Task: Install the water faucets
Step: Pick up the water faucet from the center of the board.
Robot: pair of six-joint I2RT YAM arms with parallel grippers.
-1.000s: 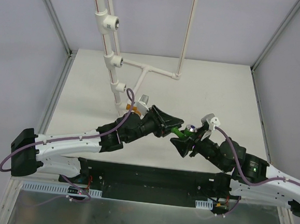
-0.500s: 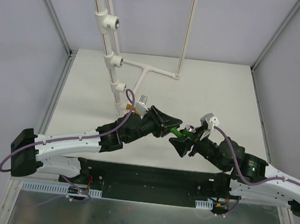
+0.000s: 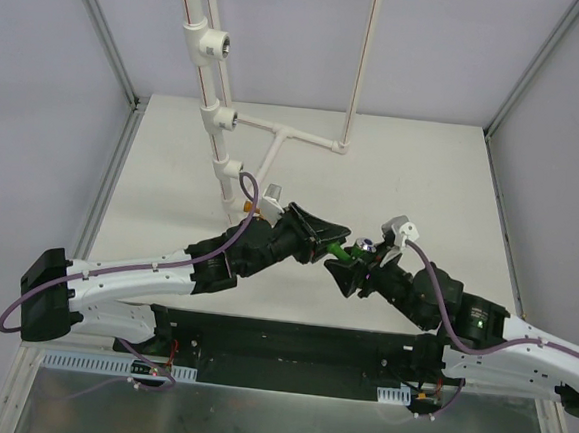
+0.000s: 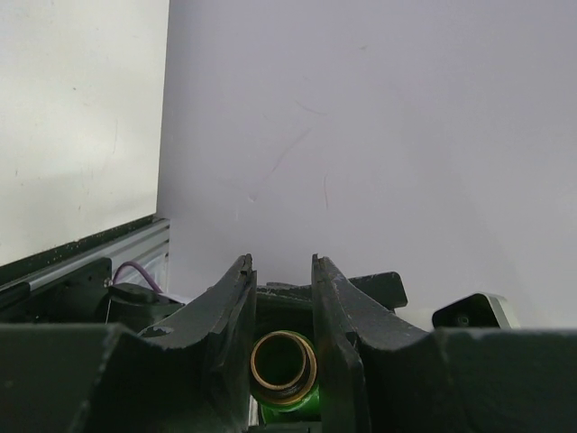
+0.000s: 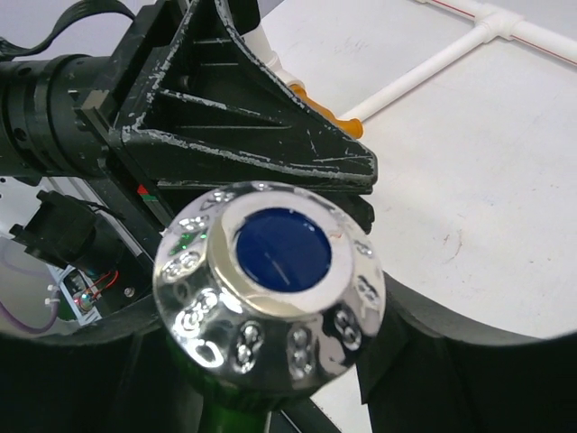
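Note:
The green faucet [image 3: 340, 251] hangs above the table between both grippers. My left gripper [image 3: 320, 241] is shut on it. In the left wrist view its fingers [image 4: 279, 262] flank the faucet's brass-ringed round opening [image 4: 284, 365]. My right gripper [image 3: 344, 269] is closing on the faucet's green body from the other side. In the right wrist view the shiny silver knob with a blue cap [image 5: 270, 280] fills the middle and hides my fingertips. The orange faucet [image 3: 253, 210] is fitted to the white pipes, partly hidden behind my left wrist; it also shows in the right wrist view [image 5: 311, 93].
A white pipe frame [image 3: 276, 135] stands at the back left. It carries three tee fittings with metal threaded holes [image 3: 211, 42], [image 3: 224, 119], [image 3: 231, 168]. A second thin upright pipe [image 3: 358, 71] rises at the back. Grey walls close in the table.
My right arm has swung a little left and forward around the green faucet. The faucet and my left gripper have hardly moved.

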